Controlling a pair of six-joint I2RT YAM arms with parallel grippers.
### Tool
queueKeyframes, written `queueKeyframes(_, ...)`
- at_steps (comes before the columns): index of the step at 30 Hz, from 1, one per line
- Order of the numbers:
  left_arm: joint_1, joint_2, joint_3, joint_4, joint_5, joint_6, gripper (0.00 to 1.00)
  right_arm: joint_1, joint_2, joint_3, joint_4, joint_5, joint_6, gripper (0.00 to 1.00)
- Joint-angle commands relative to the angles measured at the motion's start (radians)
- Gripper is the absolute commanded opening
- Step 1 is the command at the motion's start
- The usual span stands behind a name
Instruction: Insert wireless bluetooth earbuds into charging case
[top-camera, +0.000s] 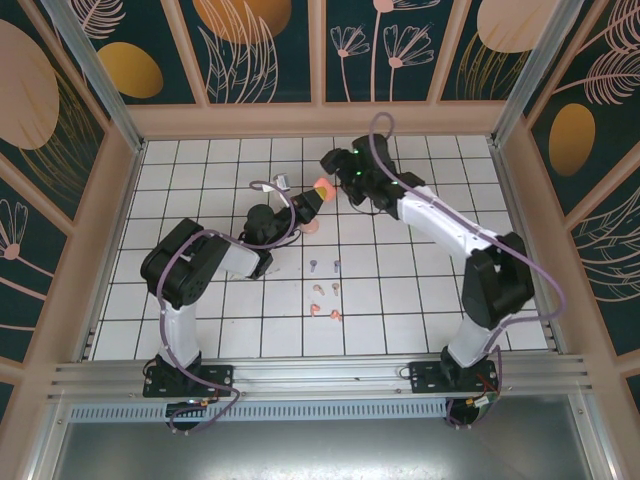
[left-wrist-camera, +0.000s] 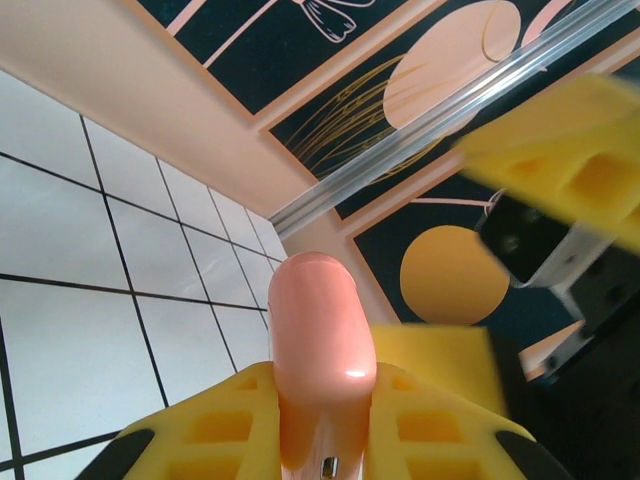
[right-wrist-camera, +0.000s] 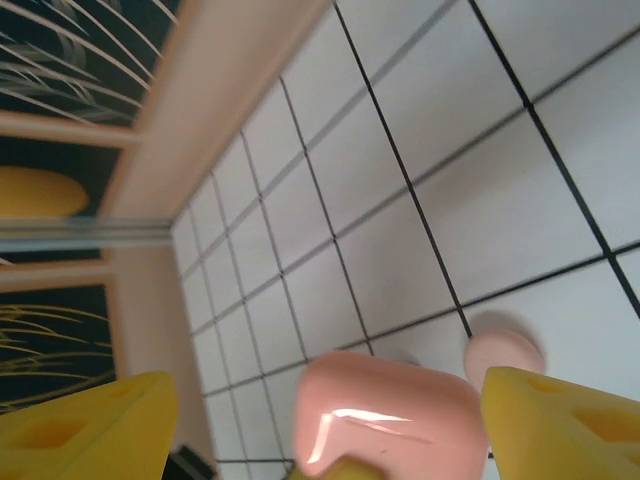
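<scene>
Over the middle of the table (top-camera: 420, 300), toward its far edge, the charging case (top-camera: 321, 187) is held clear of the tiles between the two arms. It is clamped by the left gripper (left-wrist-camera: 325, 425), whose yellow fingers (left-wrist-camera: 220, 430) are pressed shut against both flanks, with the rounded end left standing out past the tips. The right gripper (right-wrist-camera: 330, 415) is spread wide around the same case (right-wrist-camera: 390, 410). One of its fingers is seen just beside the glossy pink surface and the other well apart from it, so nothing is gripped on that side.

The main risk is judged to be the single grip. The case is smooth and rounded, so a push or a prising pull from the right gripper could twist it out of the left fingers and drop it onto the tiles. A small rounded pink piece (right-wrist-camera: 505, 355) lies on the table just below. It is possibly a lid or a second case, and it could be knocked in the same slip.

The earbuds (top-camera: 318, 290) are laid out in loose pairs on the tiles nearer the near edge. They are well apart from both grippers and none is held, so a long reach down from the case is called for, and tiny buds are easily nudged aside.
</scene>
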Motion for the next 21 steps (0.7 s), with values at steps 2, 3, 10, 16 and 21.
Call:
queueKeyframes(2,-0.002,-0.097,-0.005,-0.087,0.06,0.049,0.0,-0.061,-0.149,-0.12,0.083,0.009,-0.103,0.8)
queueKeyframes(3,-0.001,-0.119,0.003,-0.138,0.083,0.079,0.0,-0.076,-0.179,-0.158,0.103,0.001,-0.138,0.8)
queueKeyframes(10,0.003,-0.244,0.083,-0.525,0.234,0.334,0.0,-0.134,-0.428,-0.518,0.326,-0.121,-0.454,0.8)
queueKeyframes(16,0.012,-0.277,0.135,-0.658,0.392,0.427,0.0,-0.136,-0.562,-0.675,0.409,-0.272,-0.662,0.8)
queueKeyframes(21,0.014,-0.257,0.165,-0.679,0.529,0.436,0.0,-0.152,-0.553,-0.676,0.405,-0.395,-0.75,0.8)
